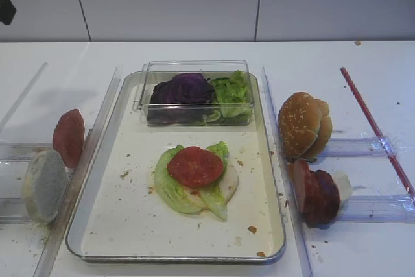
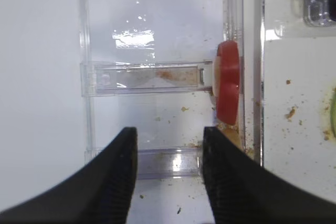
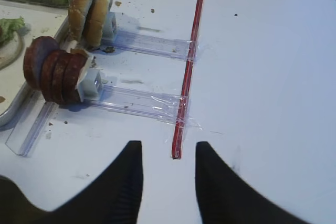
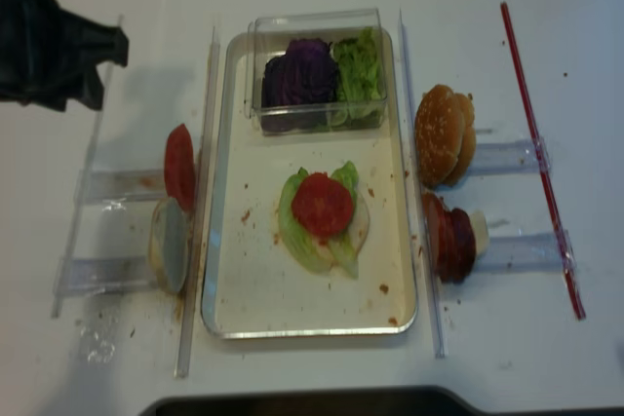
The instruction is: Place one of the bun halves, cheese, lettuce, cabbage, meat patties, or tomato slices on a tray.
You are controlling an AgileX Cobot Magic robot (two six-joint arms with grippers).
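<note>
One tomato slice (image 1: 195, 166) already lay on lettuce (image 1: 170, 189) mid-tray (image 1: 104, 225); patties (image 1: 314, 194) and buns (image 1: 303, 124) waited beside its right edge. Both arms' jaws stood spread, empty.

The light is bright and even, coming from above. Shadows are soft and pale. White glare shines on the clear plastic rails (image 2: 142, 77). The wrist views are sharper. The realsense high view looks blurry, with washed-out white.
</note>
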